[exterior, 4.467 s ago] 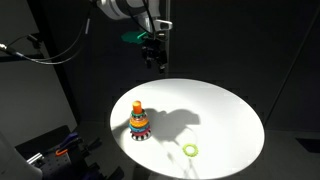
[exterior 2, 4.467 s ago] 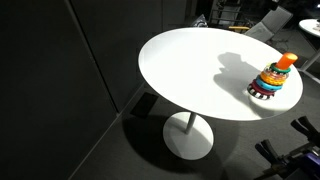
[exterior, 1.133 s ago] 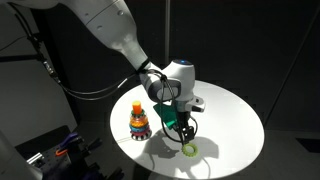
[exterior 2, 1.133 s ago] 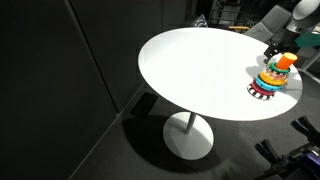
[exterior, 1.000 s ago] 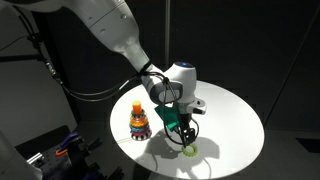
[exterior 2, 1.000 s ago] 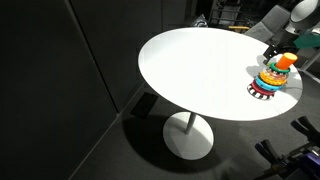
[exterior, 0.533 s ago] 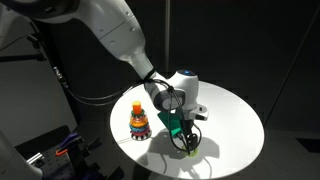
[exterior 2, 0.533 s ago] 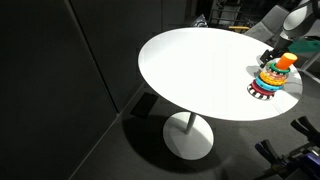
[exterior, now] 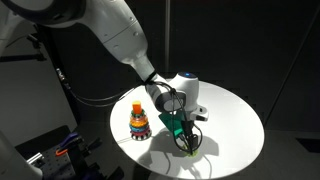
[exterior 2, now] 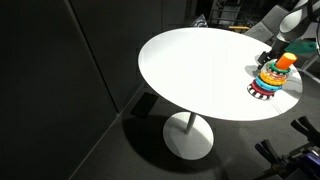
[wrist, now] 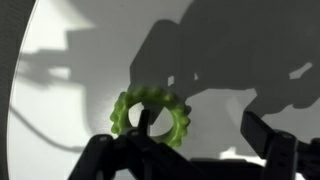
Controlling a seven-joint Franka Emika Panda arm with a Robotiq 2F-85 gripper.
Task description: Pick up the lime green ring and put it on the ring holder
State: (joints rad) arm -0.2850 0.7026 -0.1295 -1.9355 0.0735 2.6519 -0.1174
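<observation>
Grasp step, by the look of it: the gripper point(exterior: 187, 143) sits low over the white table point(exterior: 235, 115), off to one side of the ring holder point(exterior: 139, 121) and clearly apart from it, right over the lime green ring point(wrist: 180, 118). The wrist view shows the jaws spread wide with nothing pinched. One finger point(wrist: 137, 128) seems to sit in or over the ring's open middle, and the other finger point(wrist: 268, 148) is well outside the rim. Whether the tips touch the table can't be told from any view

How to do it well, as a guess from this:
- the ring lies flat and looks thin, so the tips probably need to be right down at the tabletop before closing, otherwise they'd just skate over it
- one finger inside the hole and one outside means pinching a single wall of the ring. Its knobbly edge should give decent grip
- the outer finger has a long way to travel, so a slow close seems smart. A fast one could shove the ring sideways, maybe toward the ring holder
- held by one wall, the ring would likely hang tilted, so it wants lifting well clear of the orange top point(exterior: 138, 105) and lowering from straight above with the hole centred
- the ring holder looks light, and a nudge might tip it
</observation>
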